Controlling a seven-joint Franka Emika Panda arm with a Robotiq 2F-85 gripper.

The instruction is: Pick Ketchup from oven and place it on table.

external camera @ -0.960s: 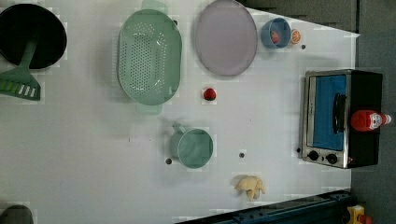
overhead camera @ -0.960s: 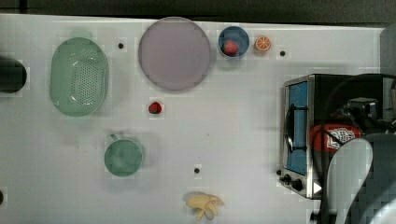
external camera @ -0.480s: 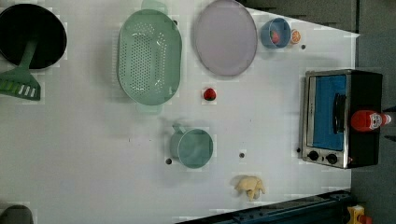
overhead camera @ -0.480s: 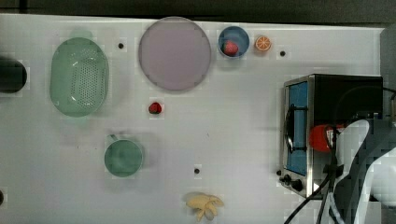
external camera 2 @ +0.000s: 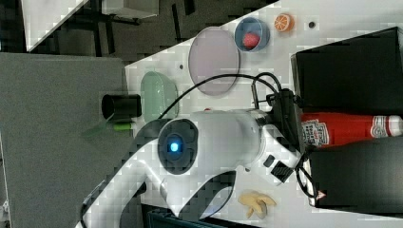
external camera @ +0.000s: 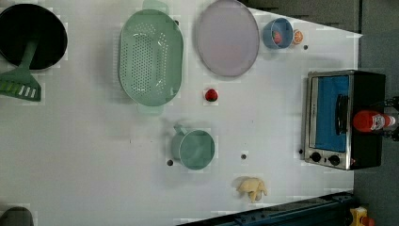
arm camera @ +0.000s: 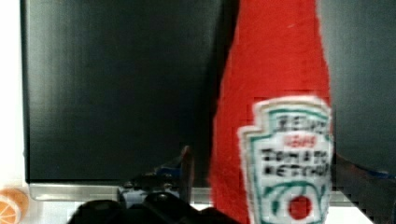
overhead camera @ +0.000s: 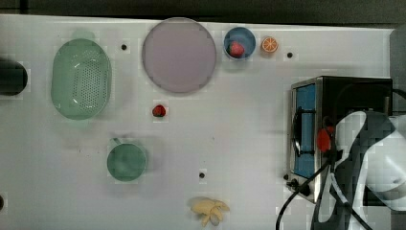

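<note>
While the white table (external camera: 94, 155) is seen scattered with kitchenware, the Ketchup (external camera 2: 349, 129) is found atop the black oven (external camera: 364, 96), flanked by spread gripper (arm camera: 280, 172) fingers (arm camera: 186, 164), untouched.

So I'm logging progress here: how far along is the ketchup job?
Early. The Ketchup stands on top of the oven, not yet on the table. In hand: the arm reaches toward the bottle, which sits close before the wrist camera. Left: grasp it, lift it off, set it on the tabletop.
</note>
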